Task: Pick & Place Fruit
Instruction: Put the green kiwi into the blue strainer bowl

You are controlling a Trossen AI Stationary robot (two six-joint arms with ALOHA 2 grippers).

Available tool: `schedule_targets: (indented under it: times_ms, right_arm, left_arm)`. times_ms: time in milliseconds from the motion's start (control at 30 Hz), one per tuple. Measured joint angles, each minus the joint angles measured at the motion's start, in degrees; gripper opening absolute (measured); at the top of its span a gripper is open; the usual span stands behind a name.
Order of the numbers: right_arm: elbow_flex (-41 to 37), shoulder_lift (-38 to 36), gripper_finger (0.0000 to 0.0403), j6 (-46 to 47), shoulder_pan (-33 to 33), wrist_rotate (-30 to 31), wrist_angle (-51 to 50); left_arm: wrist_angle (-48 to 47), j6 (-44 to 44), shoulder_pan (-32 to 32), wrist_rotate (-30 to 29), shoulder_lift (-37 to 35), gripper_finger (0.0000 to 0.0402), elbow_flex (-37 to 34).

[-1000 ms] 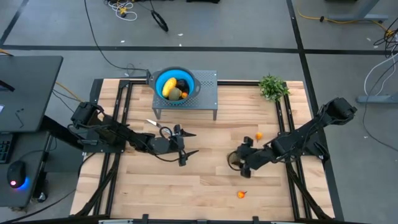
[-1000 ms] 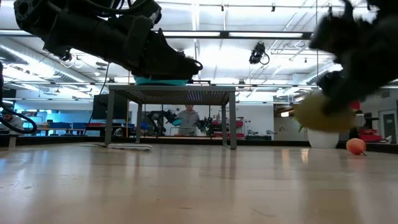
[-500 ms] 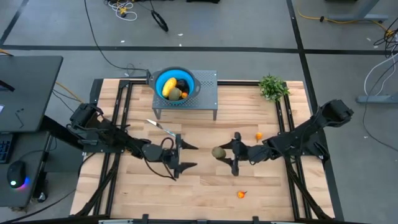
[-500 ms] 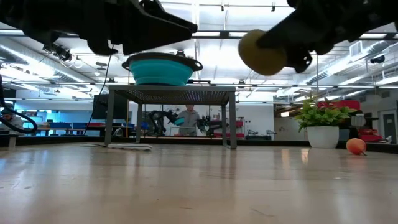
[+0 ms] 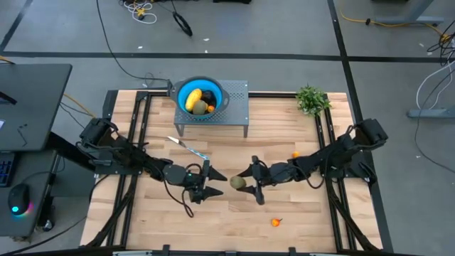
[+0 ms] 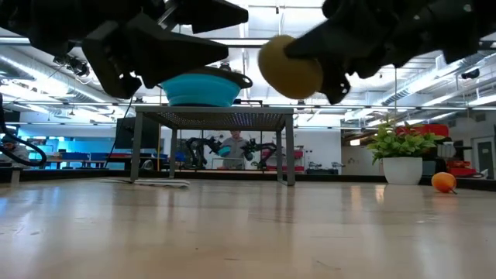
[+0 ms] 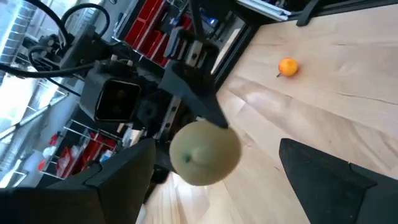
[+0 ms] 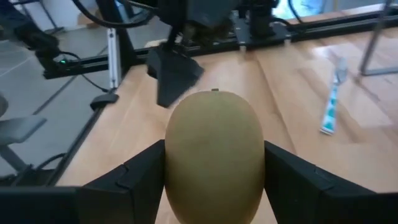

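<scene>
The right gripper [image 5: 245, 186] jaws clamp an olive-brown fruit [image 5: 238, 183], partly hiding it; the left gripper [image 5: 210, 182], jaws spread, faces it from 9 o'clock. The blue bowl [image 5: 200, 95] holds several fruits.

Robotics lab or workshop: wooden desk [image 5: 234, 213] on black rails, loose floor cables [image 5: 149, 10], ceiling strip lights [image 6: 310, 31], red parts bins [image 7: 146, 28], blue-lit workstations behind.
</scene>
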Motion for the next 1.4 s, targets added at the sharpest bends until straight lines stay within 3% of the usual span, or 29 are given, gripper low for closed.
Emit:
schedule_targets:
  times_ms: [367, 833, 1400]
  right_arm:
    - [6.01, 6.76, 0.0241, -0.52, -2.24, -6.00, -0.40]
    - [6.15, 6.74, 0.0241, 2.28, -4.76, -10.54, 2.98]
    - [6.15, 6.74, 0.0241, 2.21, -4.61, -10.50, 3.45]
  left_arm:
    - [-1.77, -0.23, 0.00, 0.11, 0.00, 0.0382, 0.00]
    - [-8.28, 1.57, 0.00, -0.29, 0.02, 0.0384, 3.03]
    - [-9.47, 0.29, 2.87, 0.90, 0.15, 0.0382, 3.74]
